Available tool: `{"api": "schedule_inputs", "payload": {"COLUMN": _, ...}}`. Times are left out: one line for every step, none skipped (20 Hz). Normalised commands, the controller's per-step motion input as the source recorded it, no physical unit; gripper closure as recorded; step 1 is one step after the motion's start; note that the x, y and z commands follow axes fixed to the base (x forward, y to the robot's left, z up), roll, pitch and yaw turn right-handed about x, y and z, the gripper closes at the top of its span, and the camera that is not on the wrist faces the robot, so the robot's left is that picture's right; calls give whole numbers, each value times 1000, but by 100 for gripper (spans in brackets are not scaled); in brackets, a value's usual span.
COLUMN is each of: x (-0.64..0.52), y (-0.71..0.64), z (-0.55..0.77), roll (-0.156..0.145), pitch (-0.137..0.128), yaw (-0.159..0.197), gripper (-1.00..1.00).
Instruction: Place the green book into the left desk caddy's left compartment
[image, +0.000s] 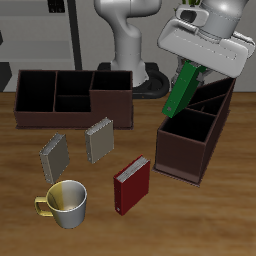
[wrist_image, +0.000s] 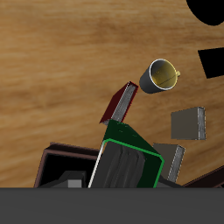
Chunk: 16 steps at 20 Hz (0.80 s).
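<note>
The green book (image: 182, 88) hangs tilted in my gripper (image: 196, 66), which is shut on its upper end. Its lower end sits just above the rim of the left desk caddy (image: 190, 150), a dark brown diagonal box, at the back-left corner of the tall square end bin (image: 182, 133). I cannot tell whether the book touches the caddy. The wrist view looks down the green book (wrist_image: 131, 157), its green cover framing grey page edges, with the caddy's dark wall (wrist_image: 61, 164) beside it.
A second dark caddy (image: 70, 95) stands farther back on the other side. Two grey books (image: 55, 155) (image: 100, 140), a red book (image: 132, 185) and a yellow-white mug (image: 65, 203) stand toward the table's front. The robot's base (image: 130, 45) is behind.
</note>
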Motion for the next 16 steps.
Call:
{"api": "schedule_inputs", "payload": {"x": -662, "y": 226, "z": 185, "roll": -29, "pitch": -41, "yaw": 47, "gripper": 100}}
{"api": "schedule_inputs", "payload": {"x": -154, "y": 29, "z": 139, "roll": 91, "pitch": 23, "yaw": 9, "gripper": 100}}
{"api": "schedule_inputs", "payload": {"x": -1365, "y": 787, "z": 106, "roll": 217, "pitch": 44, "yaw": 83, "gripper": 100}}
{"api": "schedule_inputs", "payload": {"x": 0, "y": 0, "z": 0, "roll": 0, "pitch": 0, "yaw": 0, "gripper": 100}}
{"api": "schedule_inputs", "payload": {"x": -1197, "y": 490, "z": 155, "roll": 213, "pitch": -129, "yaw": 121, "gripper": 100}}
{"api": "schedule_inputs", "payload": {"x": -526, "y": 215, "z": -49, "roll": 83, "pitch": 20, "yaw": -12, "gripper": 100}}
{"api": "schedule_inputs", "payload": {"x": -534, "y": 274, "z": -56, "roll": 150, "pitch": -41, "yaw": 47, "gripper": 100}}
{"api": "schedule_inputs", "payload": {"x": -453, "y": 221, "z": -171, "roll": 109, "pitch": -10, "yaw": 120, "gripper": 100}}
{"api": "schedule_inputs", "payload": {"x": -455, "y": 193, "z": -190, "roll": 80, "pitch": 15, "yaw": 33, "gripper": 100}}
{"api": "schedule_inputs", "payload": {"x": -606, "y": 403, "z": -205, "roll": 248, "pitch": -9, "yaw": 168, "gripper": 100}}
{"api": "schedule_inputs", "payload": {"x": -363, "y": -107, "z": -147, "roll": -24, "pitch": 23, "yaw": -17, "gripper": 100}}
{"api": "schedule_inputs", "payload": {"x": -506, "y": 197, "z": -98, "roll": 22, "pitch": -43, "yaw": 4, "gripper": 100}}
{"api": "schedule_inputs", "payload": {"x": -462, "y": 135, "z": -109, "roll": 124, "pitch": -59, "yaw": 123, "gripper": 100}}
{"api": "schedule_inputs", "payload": {"x": -483, "y": 3, "z": -195, "roll": 19, "pitch": 16, "yaw": -49, "gripper": 100}}
{"api": "schedule_inputs", "payload": {"x": -458, "y": 91, "z": -206, "roll": -13, "pitch": 3, "yaw": 44, "gripper": 100}}
{"api": "schedule_inputs", "payload": {"x": -482, "y": 198, "z": -226, "roll": 90, "pitch": -14, "yaw": 39, "gripper": 100}}
